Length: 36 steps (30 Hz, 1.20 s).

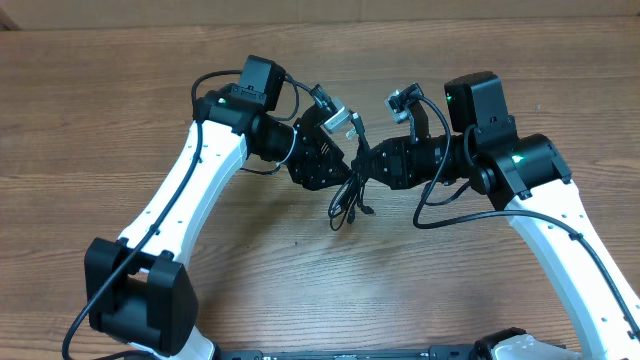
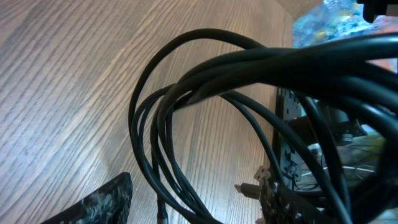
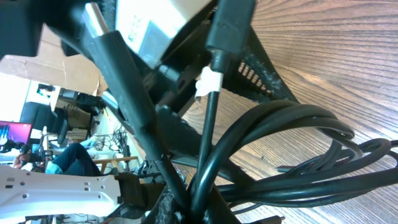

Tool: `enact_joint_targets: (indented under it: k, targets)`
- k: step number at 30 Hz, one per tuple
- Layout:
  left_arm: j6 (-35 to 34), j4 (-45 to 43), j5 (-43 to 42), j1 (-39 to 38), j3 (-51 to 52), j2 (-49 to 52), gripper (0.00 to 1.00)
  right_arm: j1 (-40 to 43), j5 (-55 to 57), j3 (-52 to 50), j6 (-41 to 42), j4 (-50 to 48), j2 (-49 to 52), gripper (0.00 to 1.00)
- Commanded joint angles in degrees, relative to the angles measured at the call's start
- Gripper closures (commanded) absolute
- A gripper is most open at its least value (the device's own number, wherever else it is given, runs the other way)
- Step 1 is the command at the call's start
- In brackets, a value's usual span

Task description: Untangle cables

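Observation:
The cables point(image 1: 347, 200) are a bunch of thin black cords hanging in a tangle between my two grippers, their loose ends dangling above the wooden table point(image 1: 120, 110). My left gripper point(image 1: 335, 160) is at the bunch from the left. In the left wrist view its fingers point(image 2: 106, 202) stand well apart around the cables point(image 2: 186, 93), whose loops pass between them without being pinched; left gripper point(image 2: 196, 190) open. My right gripper point(image 1: 368, 166) meets the bunch from the right. The right gripper point(image 3: 205, 208) is shut on several strands of the cables point(image 3: 292, 124), which fan out above the table.
A plug with a white collar point(image 3: 209, 81) hangs close to the right wrist camera. A small plug tip point(image 2: 245, 186) pokes out by the left gripper's right finger. Both arms' own thick cables loop nearby. Cardboard point(image 1: 300, 8) lines the far table edge.

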<state>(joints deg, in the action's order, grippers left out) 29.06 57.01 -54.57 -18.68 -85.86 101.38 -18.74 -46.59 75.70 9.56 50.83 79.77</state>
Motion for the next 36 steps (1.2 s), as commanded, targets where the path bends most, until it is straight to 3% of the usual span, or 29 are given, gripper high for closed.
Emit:
enact_joint_targets:
  k: [1, 6, 9, 13, 15, 20, 26, 31, 35, 36]
  targets:
    - [2.84, -0.37, -5.27, 1.16, -0.98, 0.94, 0.33, 0.52, -1.97, 1.64, 1.75, -0.98, -0.35, 0.89]
    - [3.15, -1.57, -17.73, 4.52, -1.03, 0.98, 0.25, 1.68, -2.78, 1.62, 15.34, -6.75, -0.35, 0.81]
    - [3.13, -1.77, -18.91, 4.15, -1.03, 0.98, 0.30, 1.70, -3.23, 1.62, 23.02, -9.07, -0.35, 0.82]
    - [3.06, -1.77, -17.66, 3.50, -1.03, 1.01, 0.31, 2.45, -2.60, 1.62, 27.34, -9.55, -0.35, 0.82]
    - [0.02, -1.79, -12.44, 3.74, -1.03, 1.01, 0.31, 4.55, 2.91, 1.62, 29.22, -5.81, -0.35, 0.79]
    - [-9.44, -1.95, 4.31, 0.46, -1.01, 1.07, 0.30, 16.17, 22.73, 1.62, 28.76, 7.74, -0.35, 0.55]
    - [-22.51, -9.11, 22.95, -10.84, -1.01, 4.33, 0.25, 28.46, 27.63, 1.62, 26.12, 9.51, -0.35, 0.38]
    - [-22.67, -14.56, 33.57, -18.40, -1.01, 8.17, 0.25, 33.75, 27.69, 1.60, 23.06, 10.19, -0.35, 0.33]
    - [-13.27, -20.04, 33.55, -23.54, -1.01, 12.26, 0.23, 34.25, 28.13, 1.57, 21.55, 10.19, -0.35, 0.33]
    - [-13.16, -20.76, 33.57, -24.26, -1.01, 12.92, 0.17, 34.25, 28.15, 1.57, 21.40, 10.19, -0.35, 0.33]
